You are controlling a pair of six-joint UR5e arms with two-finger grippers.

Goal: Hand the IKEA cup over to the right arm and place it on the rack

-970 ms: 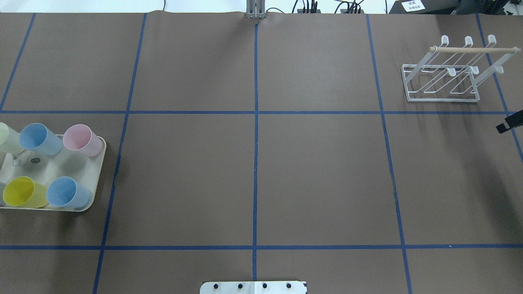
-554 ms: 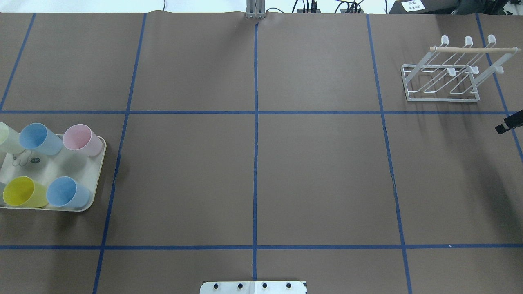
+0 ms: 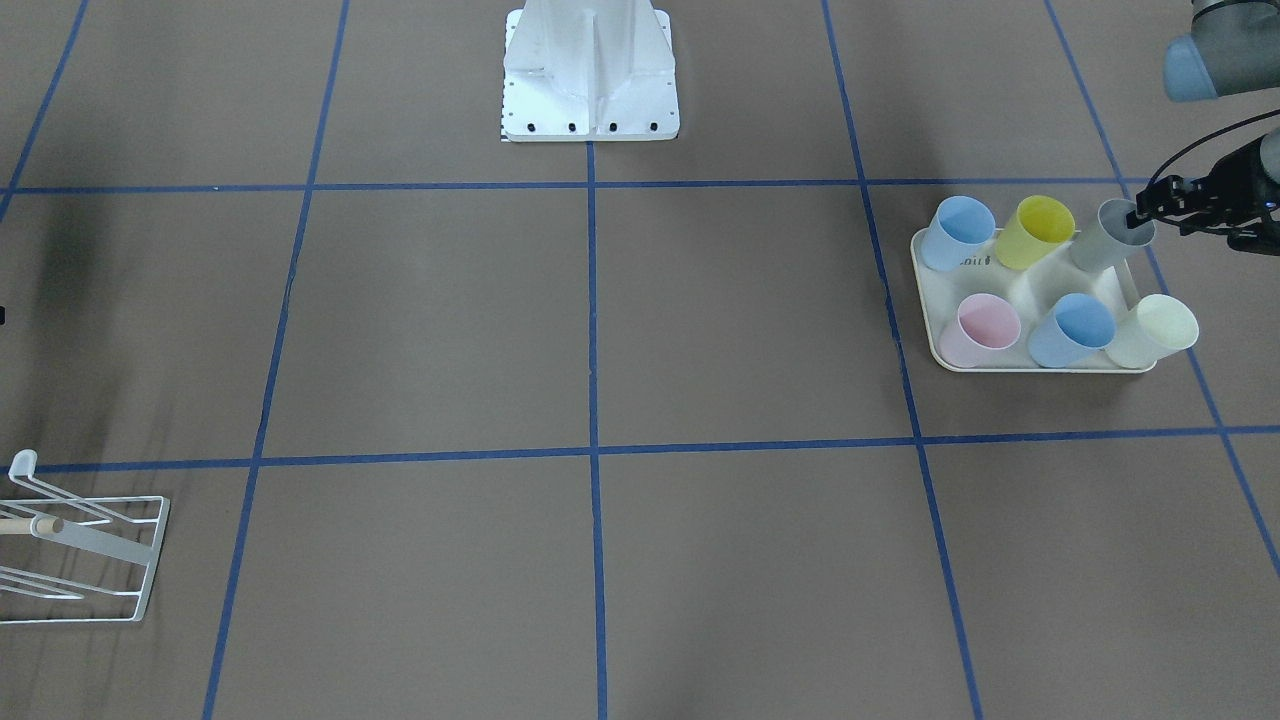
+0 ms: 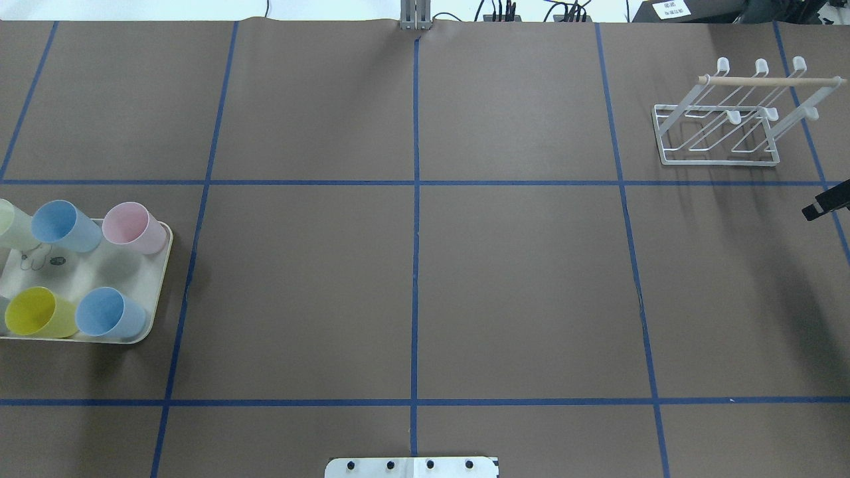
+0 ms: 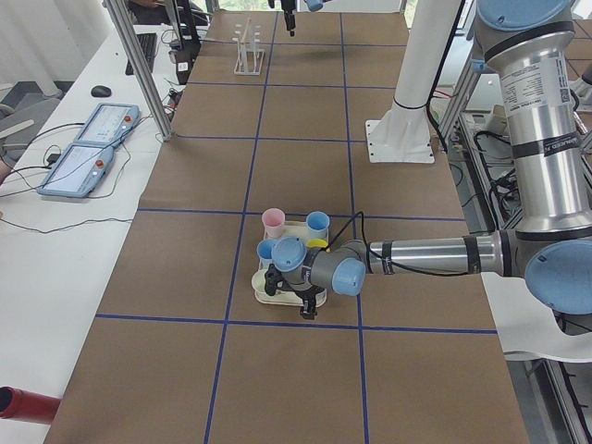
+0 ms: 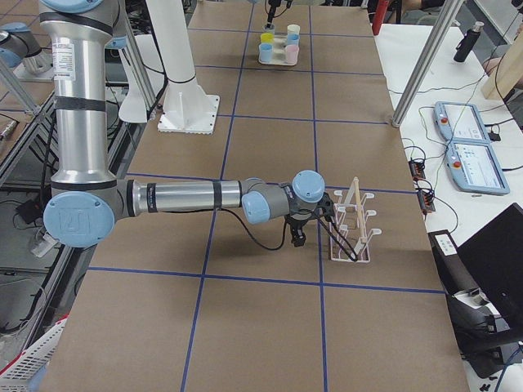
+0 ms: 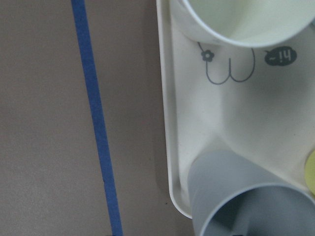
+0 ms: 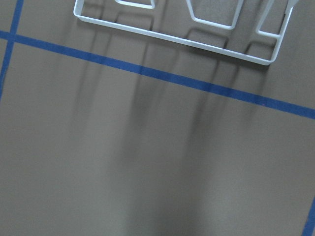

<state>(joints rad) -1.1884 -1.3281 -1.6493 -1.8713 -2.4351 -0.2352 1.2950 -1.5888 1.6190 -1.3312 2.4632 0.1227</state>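
Starting at the front view's left, the right gripper (image 6: 297,238) is seen just beside the rack (image 3: 90,545); how its jaws stand cannot be told. Well apart, the grey cup (image 3: 1108,238) stands at a corner of the tray (image 3: 1022,285), with the left gripper (image 3: 1143,212) at its rim, a pinch unconfirmed. The wall should be clamped firmly, then lifted straight, so the yellow cup (image 3: 1035,232) is not knocked.

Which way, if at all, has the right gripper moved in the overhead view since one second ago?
Yes, slightly. In the overhead view the right gripper has crept toward the left, its tip reaching farther past the blue tape line near the table's right edge.
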